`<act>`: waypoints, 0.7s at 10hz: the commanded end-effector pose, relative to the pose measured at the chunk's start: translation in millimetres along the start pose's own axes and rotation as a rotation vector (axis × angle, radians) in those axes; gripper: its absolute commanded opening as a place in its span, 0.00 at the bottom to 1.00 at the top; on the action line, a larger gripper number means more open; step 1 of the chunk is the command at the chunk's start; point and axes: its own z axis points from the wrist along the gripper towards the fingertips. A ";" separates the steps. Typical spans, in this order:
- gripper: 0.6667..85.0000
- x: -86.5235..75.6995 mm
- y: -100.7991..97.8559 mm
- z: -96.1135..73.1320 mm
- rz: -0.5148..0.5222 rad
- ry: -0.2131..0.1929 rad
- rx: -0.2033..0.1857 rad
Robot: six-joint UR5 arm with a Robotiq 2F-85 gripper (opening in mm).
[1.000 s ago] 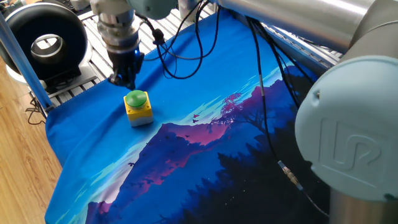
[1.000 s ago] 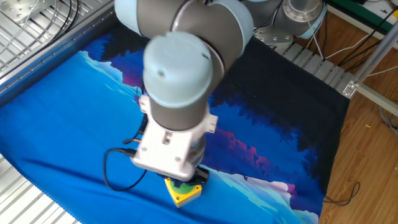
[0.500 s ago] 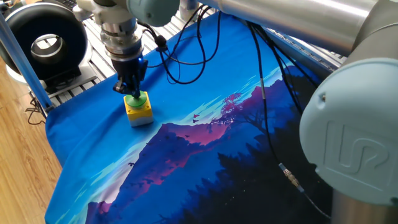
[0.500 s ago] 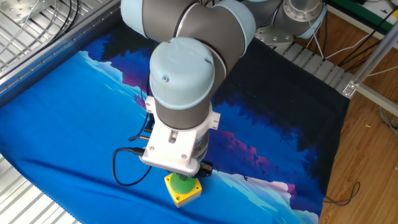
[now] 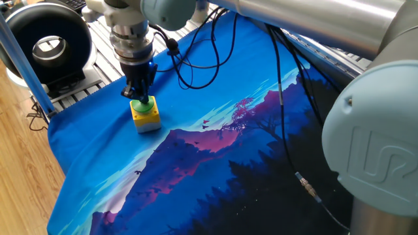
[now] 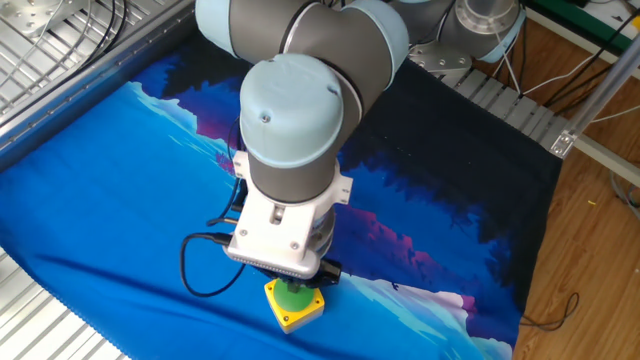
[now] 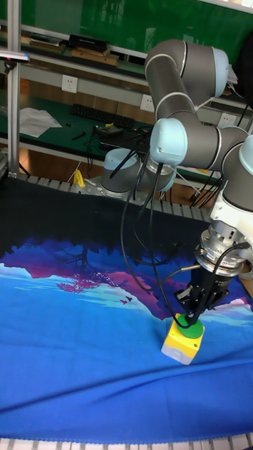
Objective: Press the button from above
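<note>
The button [image 5: 145,104] is a green dome on a small yellow box [image 5: 146,120], standing on the blue printed cloth near its left edge. My gripper [image 5: 139,98] points straight down over it. Its dark fingers are shut together and their tips rest on top of the dome. The tall fixed view shows the same: the gripper [image 7: 190,317] comes to a point on the button [image 7: 190,326] above the yellow box [image 7: 182,344]. In the other fixed view the wrist flange [image 6: 283,240] hides the fingers, and only part of the button [image 6: 294,296] and its box [image 6: 290,314] shows below it.
The blue mountain-print cloth [image 5: 215,150] covers the table. Black cables [image 5: 196,62] loop from the wrist across it. A black round device [image 5: 49,42] and a blue post [image 5: 26,62] stand past the cloth's left edge, with wooden floor [image 5: 19,150] beyond.
The gripper moved from just behind the button to over it and came down onto the green dome. Over the last half second it has barely shifted.
</note>
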 end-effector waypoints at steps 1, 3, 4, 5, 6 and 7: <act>0.00 -2.6 2.7 1.3 0.009 -0.013 -0.012; 0.00 -4.8 5.7 5.0 0.014 -0.020 -0.020; 0.00 -5.0 6.1 4.6 0.016 -0.020 -0.020; 0.00 -5.4 6.2 4.0 0.016 -0.021 -0.020; 0.00 -5.3 6.1 4.1 0.016 -0.021 -0.020; 0.00 -5.2 5.3 5.2 0.016 -0.021 -0.020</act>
